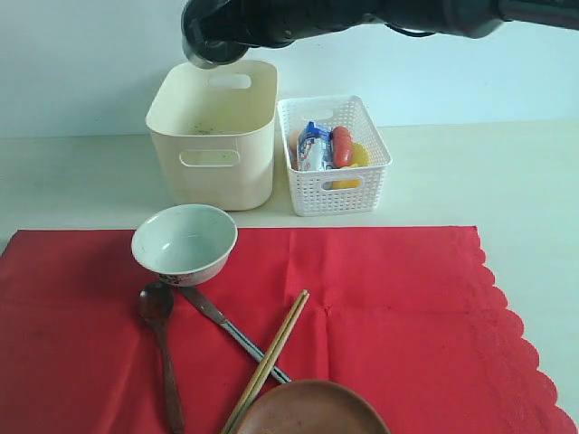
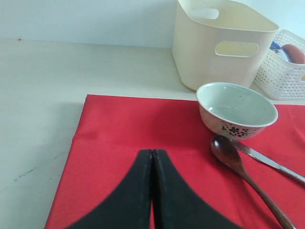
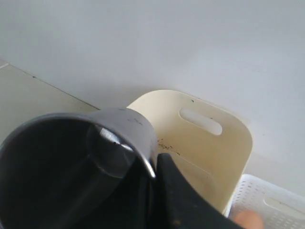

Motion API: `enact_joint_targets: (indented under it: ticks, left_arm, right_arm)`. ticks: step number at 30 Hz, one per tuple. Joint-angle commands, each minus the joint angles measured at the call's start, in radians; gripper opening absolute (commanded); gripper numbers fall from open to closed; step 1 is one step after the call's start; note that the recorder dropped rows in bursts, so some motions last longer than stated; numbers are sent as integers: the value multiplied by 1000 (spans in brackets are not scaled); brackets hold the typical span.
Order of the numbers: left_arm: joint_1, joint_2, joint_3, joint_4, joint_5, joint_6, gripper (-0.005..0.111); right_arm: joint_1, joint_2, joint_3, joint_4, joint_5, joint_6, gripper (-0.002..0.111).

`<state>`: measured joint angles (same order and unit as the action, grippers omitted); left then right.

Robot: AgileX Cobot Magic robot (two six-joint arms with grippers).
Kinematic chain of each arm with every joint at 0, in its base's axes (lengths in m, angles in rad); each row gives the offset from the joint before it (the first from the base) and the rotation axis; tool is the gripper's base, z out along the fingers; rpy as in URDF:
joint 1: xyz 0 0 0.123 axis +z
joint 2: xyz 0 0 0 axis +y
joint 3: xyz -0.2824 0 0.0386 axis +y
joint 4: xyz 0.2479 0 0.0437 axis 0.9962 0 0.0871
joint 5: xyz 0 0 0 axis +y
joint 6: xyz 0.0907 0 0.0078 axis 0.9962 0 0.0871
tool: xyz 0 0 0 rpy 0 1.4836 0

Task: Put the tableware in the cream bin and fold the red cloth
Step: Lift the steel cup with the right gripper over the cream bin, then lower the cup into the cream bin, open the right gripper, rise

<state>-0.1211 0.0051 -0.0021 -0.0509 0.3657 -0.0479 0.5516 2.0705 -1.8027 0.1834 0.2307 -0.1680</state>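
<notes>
Steel cup [image 3: 124, 129] pinched in right fingers [image 3: 186, 205], cream plastic bin [image 3: 209, 152] below; off-centre drop could clip wall. Left fingers [image 2: 136, 191] closed, empty.

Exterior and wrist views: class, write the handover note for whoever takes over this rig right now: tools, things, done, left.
Left tool: shut, empty, over the red cloth.
Right tool: shut on steel cup, above the cream bin.
On the cloth: white bowl, wooden spoon, knife, chopsticks, brown plate.
Done: cup lifted.
Left: release cup into bin, bin the other five, fold cloth.
</notes>
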Motion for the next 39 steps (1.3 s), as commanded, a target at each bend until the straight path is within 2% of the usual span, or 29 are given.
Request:
enact_joint_targets:
  ticks: [1, 13, 26, 30, 39]
  left_arm:
    - [3, -5, 2, -2, -9, -6, 0]
    - [3, -5, 2, -2, -9, -6, 0]
    - [3, -5, 2, -2, -9, -6, 0]
    - [3, -5, 2, -2, -9, -6, 0]
    - [3, -5, 2, -2, -9, -6, 0]
  right_arm:
    - [-15, 92, -110, 0, 44, -25, 0]
    - [-15, 188, -188, 2, 71, -58, 0]
    - [-15, 247, -188, 2, 234, -56, 1]
    - [-15, 272, -188, 2, 240, -56, 13]
    - [-15, 227, -188, 2, 240, -54, 60]
